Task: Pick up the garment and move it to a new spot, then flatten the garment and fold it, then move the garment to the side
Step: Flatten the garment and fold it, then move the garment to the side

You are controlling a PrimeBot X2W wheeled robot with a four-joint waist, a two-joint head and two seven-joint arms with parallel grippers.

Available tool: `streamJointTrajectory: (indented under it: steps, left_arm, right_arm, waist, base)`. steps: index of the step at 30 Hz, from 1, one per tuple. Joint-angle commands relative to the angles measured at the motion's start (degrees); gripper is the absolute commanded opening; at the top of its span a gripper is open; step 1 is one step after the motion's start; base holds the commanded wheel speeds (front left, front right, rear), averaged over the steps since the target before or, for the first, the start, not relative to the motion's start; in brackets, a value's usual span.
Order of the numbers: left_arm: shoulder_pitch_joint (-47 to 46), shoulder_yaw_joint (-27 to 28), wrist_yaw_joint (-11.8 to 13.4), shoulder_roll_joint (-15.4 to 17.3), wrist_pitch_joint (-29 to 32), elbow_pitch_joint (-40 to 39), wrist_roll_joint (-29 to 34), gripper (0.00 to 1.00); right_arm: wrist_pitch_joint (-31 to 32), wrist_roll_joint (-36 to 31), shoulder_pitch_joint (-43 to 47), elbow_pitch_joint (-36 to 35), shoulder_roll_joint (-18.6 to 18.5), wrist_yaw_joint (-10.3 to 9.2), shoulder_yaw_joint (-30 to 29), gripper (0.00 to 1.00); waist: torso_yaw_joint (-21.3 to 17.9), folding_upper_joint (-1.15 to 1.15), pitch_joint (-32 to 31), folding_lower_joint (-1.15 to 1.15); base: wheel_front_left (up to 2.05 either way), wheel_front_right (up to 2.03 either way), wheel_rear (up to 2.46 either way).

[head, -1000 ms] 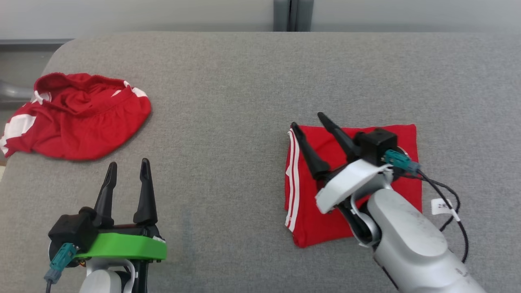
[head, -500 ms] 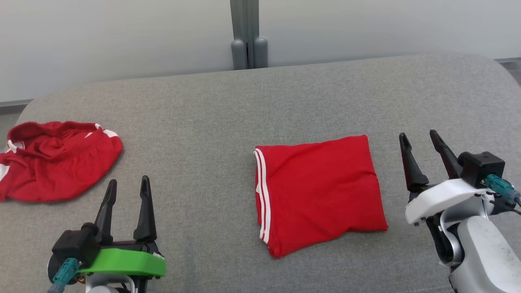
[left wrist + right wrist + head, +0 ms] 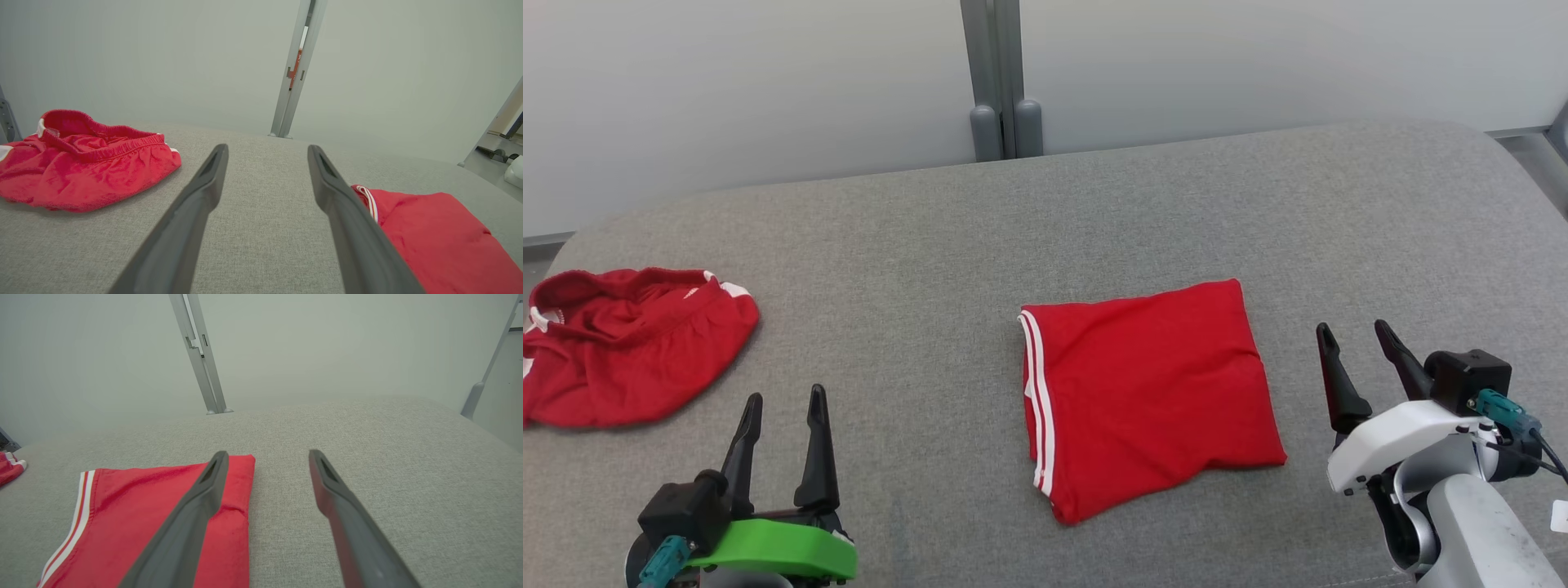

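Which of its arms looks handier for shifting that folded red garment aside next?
Probably the right. The right gripper stands open just beside the folded garment, while the left gripper sits farther off, nearer the crumpled garment.

My left gripper (image 3: 784,394) wears a green mount (image 3: 768,549), my right gripper (image 3: 1353,327) a white mount (image 3: 1388,437); both carry long dark fingers (image 3: 817,449), black housings (image 3: 1466,377) and teal cable connectors (image 3: 1503,406).
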Motion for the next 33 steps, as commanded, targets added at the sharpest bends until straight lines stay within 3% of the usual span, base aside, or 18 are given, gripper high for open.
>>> streamJointTrajectory:
  steps: [1,15,18,25,33]
  left_arm:
    - [0.9,0.2,-0.1,0.2,0.0,0.3,0.1,1.0]
    - [1.3,0.0,-0.1,0.2,0.0,0.2,0.6,1.0]
    - [1.6,0.1,-0.1,0.2,0.0,-0.3,0.5,1.0]
    - [-0.3,-1.1,-0.1,0.2,0.0,-1.9,0.5,1.0]
    - [-3.8,-2.4,-0.1,0.2,0.0,-2.7,0.6,1.0]
  right_arm:
    - [-0.6,0.2,0.3,0.3,0.1,0.01,0.0,1.0]
    - [0.5,0.1,-1.2,2.1,1.2,0.01,0.7,1.0]
    - [3.4,0.7,-2.5,2.6,1.1,0.01,1.6,1.0]
    - [17.0,1.0,-8.0,6.4,1.1,0.01,0.9,1.0]
    - [25.6,1.8,-13.7,13.2,1.7,0.01,0.5,1.0]
  waist:
    - [0.0,0.0,-0.1,0.0]
    - [-0.2,0.0,0.1,0.0]
    - [0.0,0.0,0.7,0.0]
    - [2.2,0.0,4.9,0.0]
    - [6.0,0.0,10.8,0.0]
  base:
    - [0.0,0.0,0.0]
    - [0.0,0.0,0.0]
    - [0.0,0.0,0.0]
    - [0.0,0.0,0.0]
    - [0.0,0.0,0.0]
